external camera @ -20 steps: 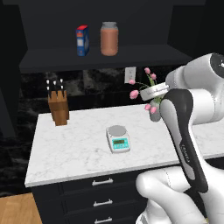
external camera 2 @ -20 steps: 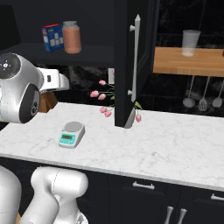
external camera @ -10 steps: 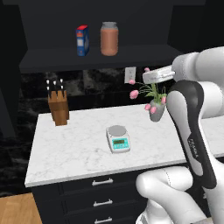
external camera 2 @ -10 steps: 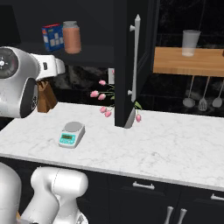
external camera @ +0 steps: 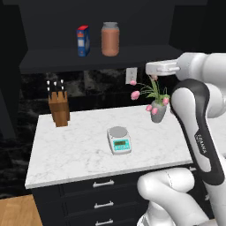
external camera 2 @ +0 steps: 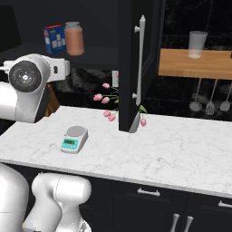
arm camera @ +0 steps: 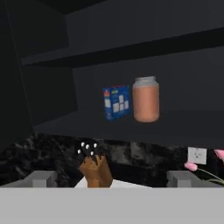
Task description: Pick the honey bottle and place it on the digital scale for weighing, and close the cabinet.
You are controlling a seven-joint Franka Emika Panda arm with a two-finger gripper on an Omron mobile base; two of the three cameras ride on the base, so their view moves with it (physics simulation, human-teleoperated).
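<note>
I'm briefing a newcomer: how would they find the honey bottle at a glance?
Look inside the open dark cabinet above the marble counter, on its lower shelf. The honey bottle is the reddish-brown round jar with a grey lid, standing right of the blue-and-red box.

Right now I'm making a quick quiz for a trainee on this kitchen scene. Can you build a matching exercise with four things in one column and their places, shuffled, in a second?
Things:
1. honey bottle
2. digital scale
3. knife block
4. flower pot

Places:
A. back left of the marble counter
B. middle of the marble counter
C. on the open cabinet's shelf, beside the blue-and-red box
D. back of the counter, below the wall outlet

Pairs: 1-C, 2-B, 3-A, 4-D
</note>
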